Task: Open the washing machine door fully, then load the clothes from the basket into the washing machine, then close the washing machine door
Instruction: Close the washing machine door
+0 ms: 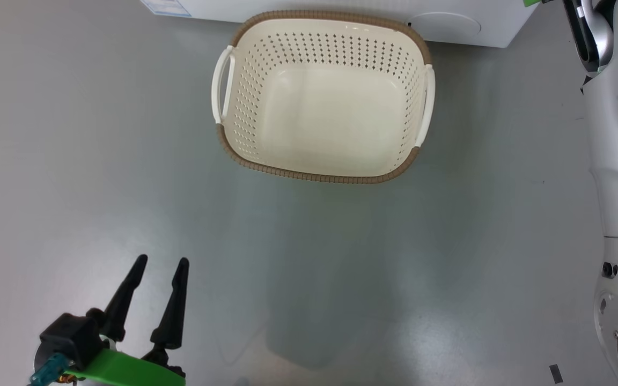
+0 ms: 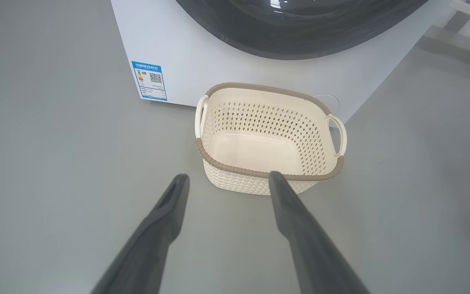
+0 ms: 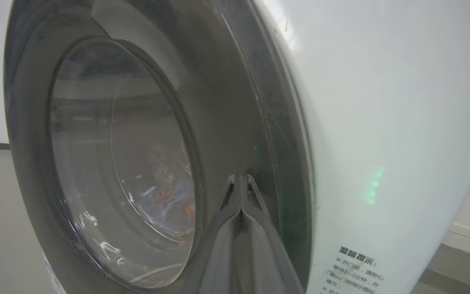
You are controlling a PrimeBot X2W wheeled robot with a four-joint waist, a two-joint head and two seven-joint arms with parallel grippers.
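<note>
Washing machine door (image 3: pixel 227 102) is sitting closed over the clothes (image 3: pixel 174 198), and we are pressing its glossy rim with right jaws together, left jaws apart, probably risking a slip before it latches.

Left jaws spread wide; right jaws pressed together.

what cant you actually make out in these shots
Right wrist view: whether the washing machine door is latched; its seam runs partly behind the shut right gripper.
Right wrist view: the clothes inside, smeared by reflections.
Head view: the washing machine, cut off by the top edge.
Left wrist view: the blue label text, too small.
</note>
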